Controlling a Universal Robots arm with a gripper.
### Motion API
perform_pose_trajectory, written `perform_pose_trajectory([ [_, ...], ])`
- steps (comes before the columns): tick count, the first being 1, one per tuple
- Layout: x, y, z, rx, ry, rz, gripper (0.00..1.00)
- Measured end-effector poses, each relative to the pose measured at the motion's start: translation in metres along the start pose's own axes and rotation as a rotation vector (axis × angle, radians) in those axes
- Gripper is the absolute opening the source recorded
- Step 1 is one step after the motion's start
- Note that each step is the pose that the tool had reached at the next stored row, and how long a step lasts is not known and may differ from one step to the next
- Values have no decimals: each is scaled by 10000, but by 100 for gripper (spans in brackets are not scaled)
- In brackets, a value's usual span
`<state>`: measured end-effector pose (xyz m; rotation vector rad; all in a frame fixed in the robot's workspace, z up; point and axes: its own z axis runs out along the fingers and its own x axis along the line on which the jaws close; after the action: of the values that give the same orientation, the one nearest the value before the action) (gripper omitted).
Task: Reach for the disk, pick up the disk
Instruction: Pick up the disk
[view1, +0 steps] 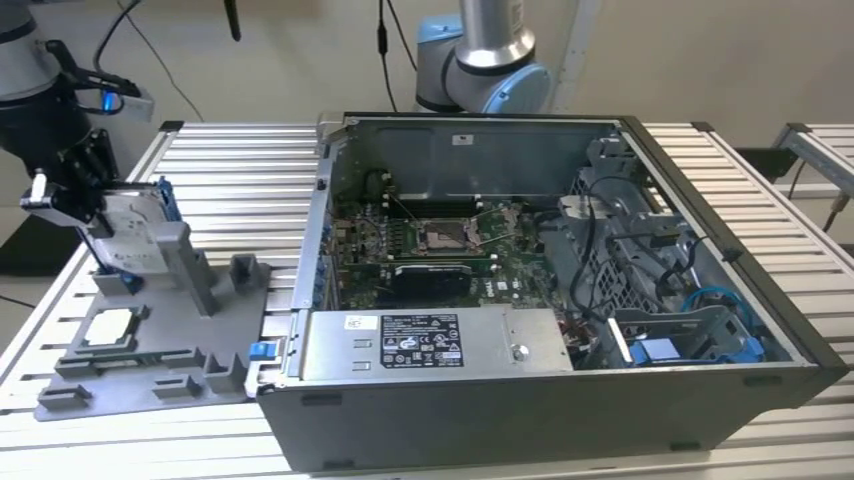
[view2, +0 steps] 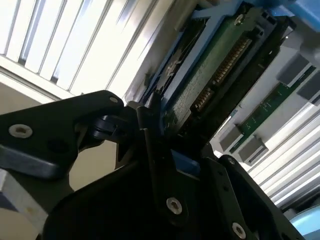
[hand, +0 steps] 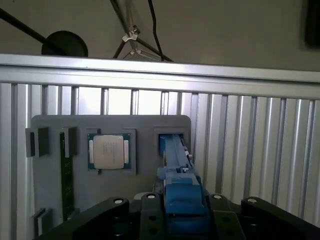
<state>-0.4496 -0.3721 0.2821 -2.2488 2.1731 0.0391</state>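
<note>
Silver-grey disk (view1: 123, 232) edged in blue, upper left; plain grey fixture tray (view1: 160, 345); silver table (view1: 240, 170) striped by slats; green motherboard (view1: 360, 245) inside a dark grey computer case (view1: 534, 420).

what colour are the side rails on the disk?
Blue. The rails on the disk show best in the first wrist view.

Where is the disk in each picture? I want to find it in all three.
Exterior view: the disk stands upright in the grey tray, at the exterior view's left.
Second wrist view: the disk is very close, green board side showing, blue rail alongside.
First wrist view: the disk is edge-on, a blue strip in the tray's slot beside the square chip.
Shared landmark: the slatted metal table.
</note>
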Motion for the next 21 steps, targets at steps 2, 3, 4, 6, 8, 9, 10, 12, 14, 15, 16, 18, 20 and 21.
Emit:
perform_pose_trajectory([
  [2,-1,0,-21,3,-1,0,0],
  [3,-1,1,-34,2,-1,-2,0],
  [4,-2,2,-78,-1,0,-2,0],
  [6,-5,2,-170,-1,1,-3,0],
  [8,-7,3,-260,3,0,-4,0],
  [9,-8,3,-303,8,0,-5,0],
  [10,-9,4,-350,11,-1,-5,0],
  [12,-12,7,-434,24,0,-4,0],
  [14,-14,12,-510,41,0,-5,0],
  [15,-15,14,-551,47,0,-5,0],
  [16,-16,17,-593,51,-1,-6,0],
  [18,-18,21,-685,52,-1,-5,0],
  [20,-20,22,-772,54,-1,-4,0],
  [21,-21,22,-817,57,-1,-4,0],
])
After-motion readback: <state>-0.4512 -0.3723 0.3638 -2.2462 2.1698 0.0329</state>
